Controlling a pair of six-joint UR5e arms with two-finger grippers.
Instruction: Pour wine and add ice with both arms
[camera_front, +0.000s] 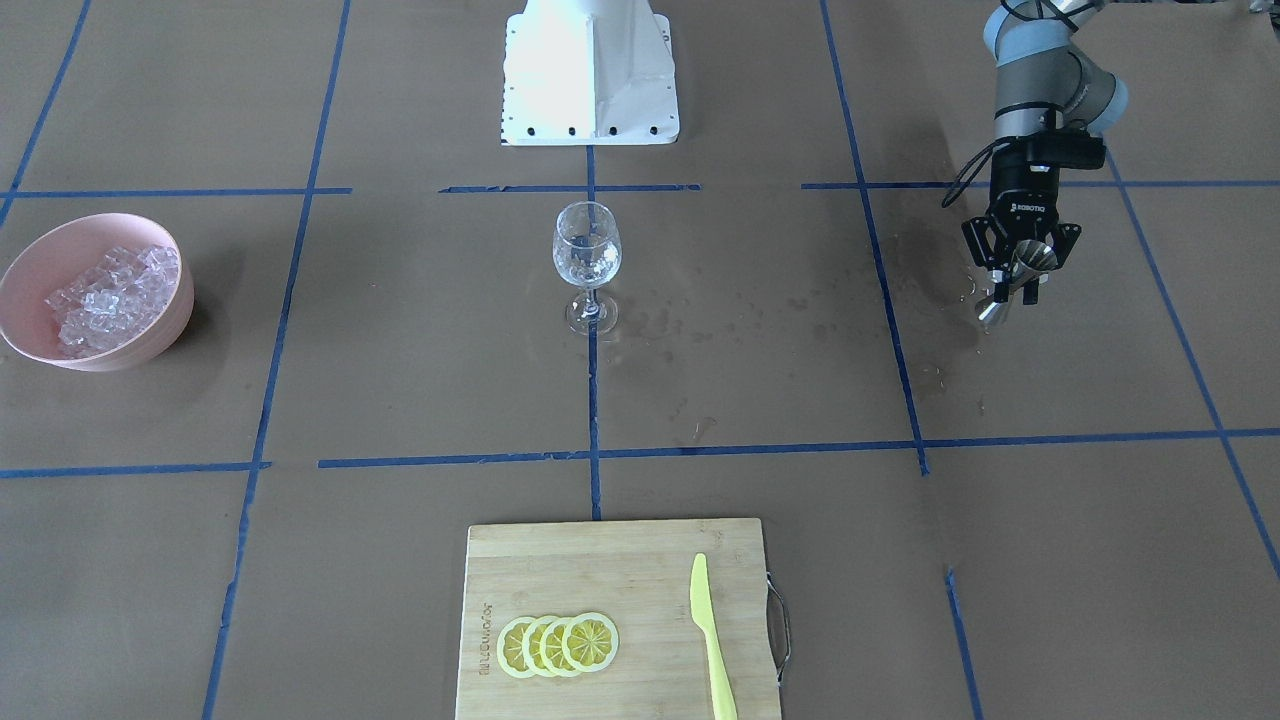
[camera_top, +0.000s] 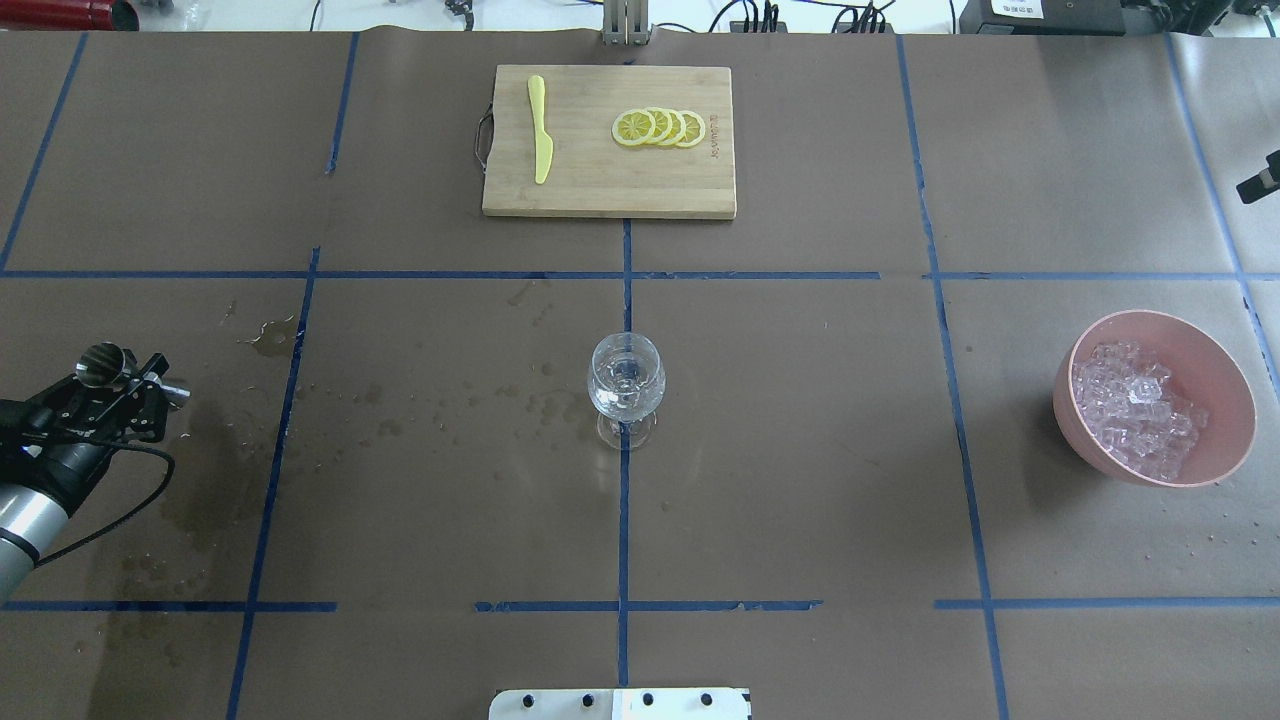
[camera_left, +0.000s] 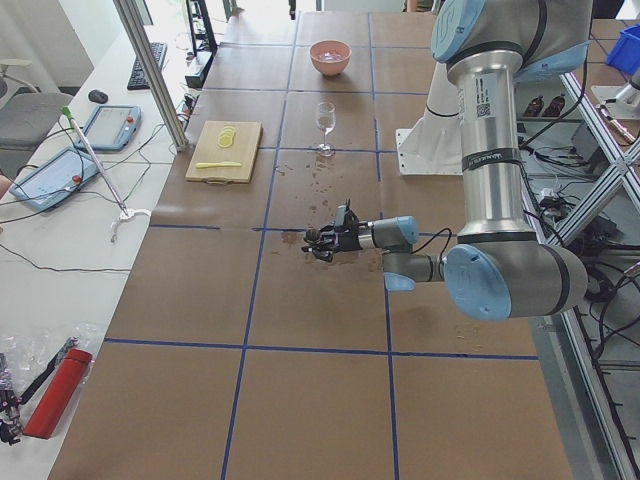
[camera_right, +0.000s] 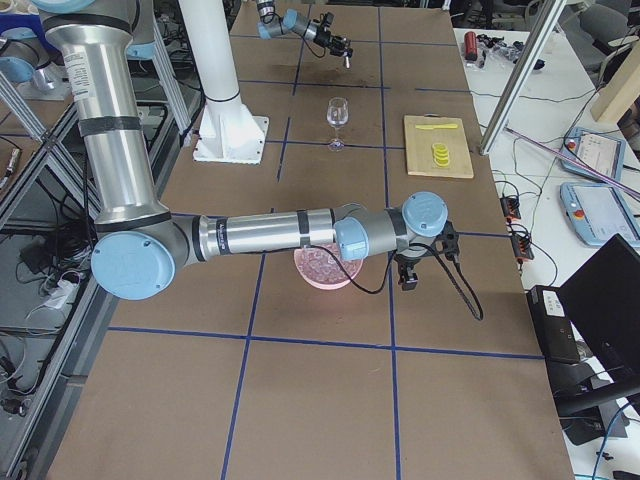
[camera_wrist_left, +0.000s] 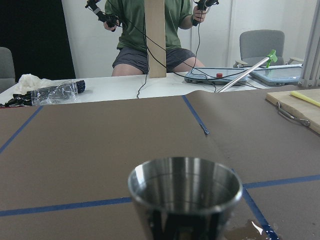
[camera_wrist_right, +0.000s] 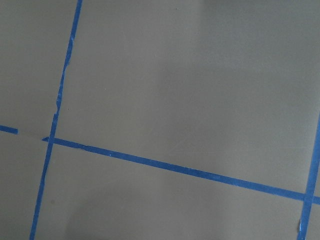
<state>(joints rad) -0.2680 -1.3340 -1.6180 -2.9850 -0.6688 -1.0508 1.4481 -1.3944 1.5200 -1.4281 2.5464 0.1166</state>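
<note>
Closest to us, low in the left wrist view, is the open mouth of a shiny double-ended steel jigger (camera_wrist_left: 185, 192). We see the left gripper (camera_front: 1020, 268) clamped on its narrow waist, holding it tilted above the brown paper-covered table (camera_front: 1050, 560). We find the wine (camera_top: 268, 338) only as dark wet marks and small puddles on the paper beneath and just beside that gripper. Spots trail toward a clear stemmed wine glass (camera_front: 587, 255), which stands upright well apart from the gripper, at the table's middle; whether it holds wine we cannot tell. We see the ice (camera_top: 1135, 405), a heap of small clear cubes, in a round pink bowl (camera_top: 1205, 340) far across the table from the left gripper. The right gripper (camera_right: 408, 278) hangs just beside that bowl, on its side away from the robot; its jaws are wide open. Its wrist camera shows us only paper and blue tape lines (camera_wrist_right: 175, 167).
</note>
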